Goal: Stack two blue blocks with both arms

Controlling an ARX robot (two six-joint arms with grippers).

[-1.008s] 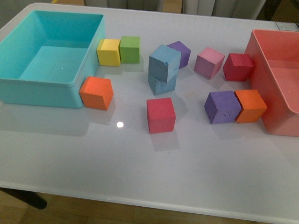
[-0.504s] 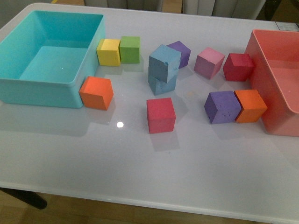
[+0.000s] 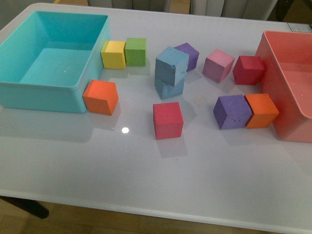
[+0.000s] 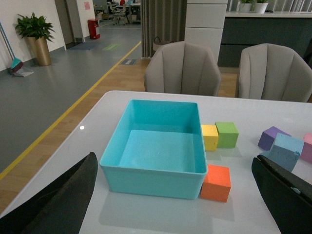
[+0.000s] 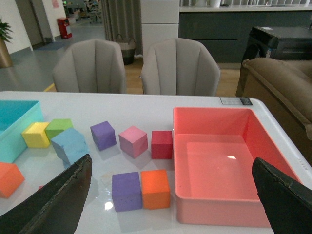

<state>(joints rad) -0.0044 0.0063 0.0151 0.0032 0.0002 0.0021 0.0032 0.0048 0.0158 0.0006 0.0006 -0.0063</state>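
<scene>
Two light-blue foam cubes stand stacked mid-table: the upper blue block (image 3: 172, 65) rests, slightly turned, on the lower blue block (image 3: 170, 87). The stack also shows in the left wrist view (image 4: 284, 151) and the right wrist view (image 5: 69, 145). Neither arm shows in the front view. My left gripper (image 4: 178, 204) is open and empty, held back above the near left of the table, facing the turquoise bin. My right gripper (image 5: 170, 204) is open and empty, held back above the near right, facing the pink bin. Both are well apart from the stack.
A turquoise bin (image 3: 29, 92) stands at the left, a pink bin (image 3: 273, 73) at the right. Around the stack lie yellow (image 3: 113, 54), green (image 3: 136, 51), orange (image 3: 101, 96), red (image 3: 167, 120), purple (image 3: 232, 111), orange (image 3: 261, 110), pink (image 3: 218, 65), dark red (image 3: 248, 69) and purple (image 3: 187, 54) cubes.
</scene>
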